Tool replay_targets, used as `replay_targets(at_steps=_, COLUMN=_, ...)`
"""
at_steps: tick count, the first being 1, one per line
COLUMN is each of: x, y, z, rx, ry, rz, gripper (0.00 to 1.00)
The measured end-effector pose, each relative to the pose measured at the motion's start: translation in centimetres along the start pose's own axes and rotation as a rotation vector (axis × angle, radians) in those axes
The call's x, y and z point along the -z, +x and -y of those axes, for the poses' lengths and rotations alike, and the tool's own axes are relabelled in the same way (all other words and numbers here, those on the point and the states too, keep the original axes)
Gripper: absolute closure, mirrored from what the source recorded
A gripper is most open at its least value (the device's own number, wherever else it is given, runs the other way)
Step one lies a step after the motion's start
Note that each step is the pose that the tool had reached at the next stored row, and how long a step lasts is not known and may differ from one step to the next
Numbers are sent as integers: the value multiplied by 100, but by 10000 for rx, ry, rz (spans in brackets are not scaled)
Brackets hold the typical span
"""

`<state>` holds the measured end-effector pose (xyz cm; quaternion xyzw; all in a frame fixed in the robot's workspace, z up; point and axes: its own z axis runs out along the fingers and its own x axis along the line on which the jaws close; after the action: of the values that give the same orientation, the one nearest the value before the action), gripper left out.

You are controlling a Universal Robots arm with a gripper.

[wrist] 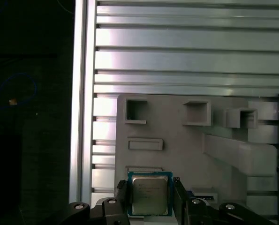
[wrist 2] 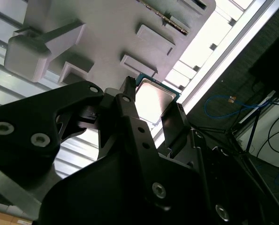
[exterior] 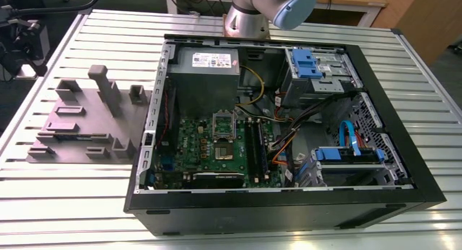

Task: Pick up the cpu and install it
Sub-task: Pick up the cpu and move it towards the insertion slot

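The cpu (wrist: 150, 194) is a small square chip with a dull silver top and a blue-green rim. It sits between the two black fingers of my gripper (wrist: 150, 185), which is shut on it. The second wrist view shows the same cpu (wrist 2: 153, 101) clamped in the gripper (wrist 2: 153, 96). Chip and gripper hang well above the grey moulded parts holder (wrist: 177, 140) on the slatted metal table. In the exterior view the open computer case (exterior: 426, 198) lies on its side, and the socket (exterior: 222, 152) on the green motherboard lies uncovered below its raised metal frame (exterior: 224, 124).
The parts holder (exterior: 79, 125) lies on the exterior view's left of the case, with upright posts and several pockets. Inside the case are a grey power supply (exterior: 205, 79), blue drive cages (exterior: 314, 66) and loose cables (exterior: 289, 136). The arm's base (exterior: 249, 17) stands behind the case.
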<state>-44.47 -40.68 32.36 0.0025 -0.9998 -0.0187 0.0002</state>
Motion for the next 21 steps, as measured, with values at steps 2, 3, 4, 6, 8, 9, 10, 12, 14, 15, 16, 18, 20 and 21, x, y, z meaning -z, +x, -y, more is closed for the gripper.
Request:
replay_targets(at_steps=2, x=3, y=0, z=0, rx=0, ry=0, rz=0, gripper=53)
replay_targets(at_steps=3, x=6, y=0, z=0, rx=0, ry=0, rz=0, gripper=53)
replay_targets(at_steps=4, x=8, y=0, z=0, rx=0, ry=0, rz=0, gripper=53)
replay_targets(at_steps=6, x=12, y=0, z=0, rx=1, ry=0, rz=0, gripper=53)
replay_targets(at_steps=8, x=16, y=0, z=-1, rx=0, ry=0, rz=0, gripper=53)
replay_targets(at_steps=9, x=18, y=0, z=-1, rx=0, ry=0, rz=0, gripper=53)
replay_targets(at_steps=10, x=20, y=0, z=-1, rx=0, ry=-1, rz=1, gripper=53)
replay_targets(at_steps=12, x=26, y=0, z=-1, rx=0, ry=0, rz=0, gripper=53)
replay_targets(at_steps=14, x=31, y=0, z=-1, rx=0, ry=0, rz=0, gripper=53)
replay_targets(at_steps=15, x=33, y=0, z=-1, rx=0, ry=0, rz=1, gripper=53)
replay_targets(at_steps=16, x=34, y=0, z=-1, rx=0, ry=-1, rz=1, gripper=53)
replay_targets(at_steps=18, x=39, y=0, z=-1, rx=0, ry=0, rz=0, gripper=53)
replay_targets(at_steps=20, x=42, y=0, z=-2, rx=0, ry=0, rz=0, gripper=53)
replay_targets(at_steps=21, x=44, y=0, z=-2, rx=0, ry=-1, rz=1, gripper=53)
